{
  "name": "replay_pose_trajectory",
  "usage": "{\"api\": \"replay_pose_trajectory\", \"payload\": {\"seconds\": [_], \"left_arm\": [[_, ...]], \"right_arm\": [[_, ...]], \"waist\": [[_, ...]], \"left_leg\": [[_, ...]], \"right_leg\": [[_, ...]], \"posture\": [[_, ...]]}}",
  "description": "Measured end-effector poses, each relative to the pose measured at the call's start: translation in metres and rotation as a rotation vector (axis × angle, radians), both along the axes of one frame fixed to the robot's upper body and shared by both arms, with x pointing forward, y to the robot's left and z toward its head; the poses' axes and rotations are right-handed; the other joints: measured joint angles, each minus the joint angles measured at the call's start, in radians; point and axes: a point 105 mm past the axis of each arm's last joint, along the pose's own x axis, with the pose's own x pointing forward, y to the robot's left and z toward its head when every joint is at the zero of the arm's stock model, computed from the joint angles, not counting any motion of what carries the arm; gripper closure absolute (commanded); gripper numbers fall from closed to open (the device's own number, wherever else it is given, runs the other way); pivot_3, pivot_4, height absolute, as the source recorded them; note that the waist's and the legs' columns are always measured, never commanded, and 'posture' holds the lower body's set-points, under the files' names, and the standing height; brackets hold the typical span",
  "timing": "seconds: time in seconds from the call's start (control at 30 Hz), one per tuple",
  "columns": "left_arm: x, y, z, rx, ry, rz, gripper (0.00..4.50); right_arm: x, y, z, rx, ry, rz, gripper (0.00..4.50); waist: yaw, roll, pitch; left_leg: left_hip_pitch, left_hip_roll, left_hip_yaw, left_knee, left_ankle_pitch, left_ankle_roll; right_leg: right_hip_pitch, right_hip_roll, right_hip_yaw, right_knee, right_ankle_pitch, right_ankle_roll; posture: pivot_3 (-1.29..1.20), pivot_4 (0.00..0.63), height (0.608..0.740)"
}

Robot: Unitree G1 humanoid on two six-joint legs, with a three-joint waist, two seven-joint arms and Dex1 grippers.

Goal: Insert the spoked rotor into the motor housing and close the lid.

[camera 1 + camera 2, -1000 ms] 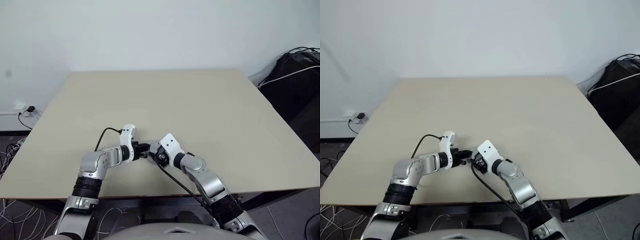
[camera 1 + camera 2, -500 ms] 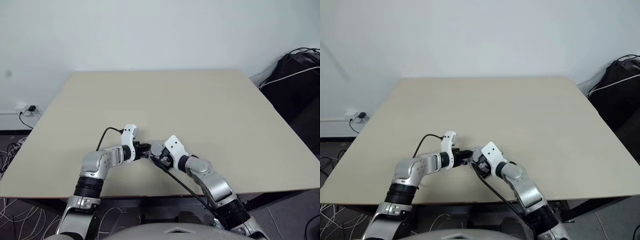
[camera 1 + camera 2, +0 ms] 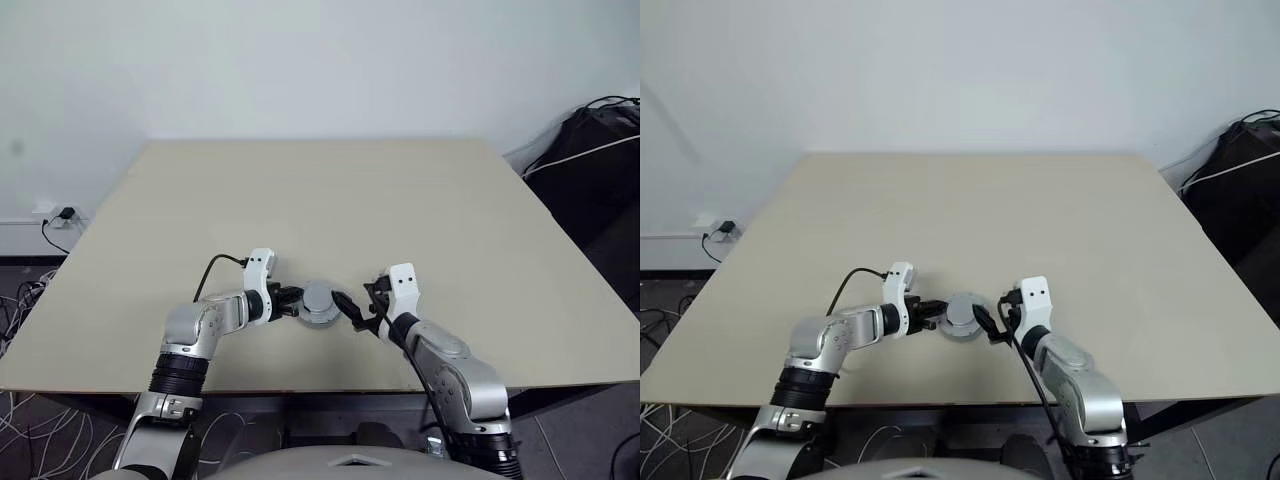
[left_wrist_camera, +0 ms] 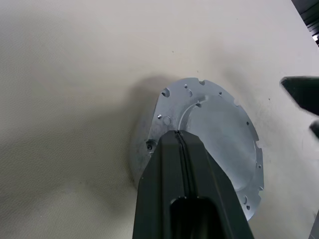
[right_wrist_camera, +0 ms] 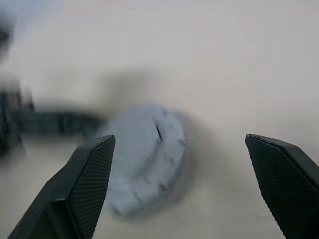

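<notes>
Lid (image 3: 319, 301) — plain grey, no legible markings.

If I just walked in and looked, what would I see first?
First you'd spot the round grey metal lid lying near the front edge of the big beige table, between the robot's two arms. The left claw is shut, its tip at the lid's edge. The right claw is wide open just beside the lid, not touching it.
</notes>
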Motion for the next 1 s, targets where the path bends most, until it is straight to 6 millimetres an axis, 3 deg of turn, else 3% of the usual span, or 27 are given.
{"api": "replay_pose_trajectory", "payload": {"seconds": [0.07,0.2,0.3,0.6,1.0], "left_arm": [[0.000,-0.001,0.000,-0.003,0.000,-0.005,4.50],[-0.001,-0.001,0.001,-0.009,-0.002,-0.009,4.50],[-0.001,-0.002,0.000,-0.009,-0.001,-0.008,4.50],[-0.003,-0.001,0.001,-0.011,-0.006,-0.002,4.50],[-0.004,0.001,0.001,-0.009,-0.008,0.005,4.50]], "right_arm": [[-0.001,0.003,-0.002,0.115,0.076,-0.036,0.02],[0.001,-0.014,-0.012,0.239,0.216,-0.136,0.02],[0.005,-0.008,-0.010,0.280,0.244,-0.118,0.02],[-0.001,0.005,-0.028,0.386,0.374,-0.097,0.02],[-0.002,0.016,-0.030,0.554,0.457,-0.074,0.02]], "waist": [[0.003,0.000,0.000],[0.001,0.002,0.002],[0.000,0.004,0.001],[-0.002,0.004,0.000],[-0.011,0.004,0.000]], "left_leg": [[-0.001,-0.001,0.000,0.000,0.000,0.000],[-0.002,-0.002,0.002,0.000,0.000,0.001],[-0.001,-0.001,0.001,-0.002,0.000,0.000],[-0.001,-0.002,0.002,-0.003,0.000,0.000],[-0.001,-0.002,0.002,-0.003,0.000,0.000]], "right_leg": [[0.000,-0.001,0.000,-0.001,0.001,-0.002],[-0.002,-0.002,0.001,-0.001,0.001,-0.002],[-0.002,-0.001,0.000,0.000,0.001,-0.003],[-0.002,-0.001,0.000,-0.001,0.000,-0.003],[-0.002,-0.001,0.000,-0.001,0.000,-0.003]], "posture": [[0.00,0.000,0.740],[0.00,0.000,0.740],[0.00,0.000,0.740],[0.00,0.000,0.740],[0.00,0.000,0.740]]}}
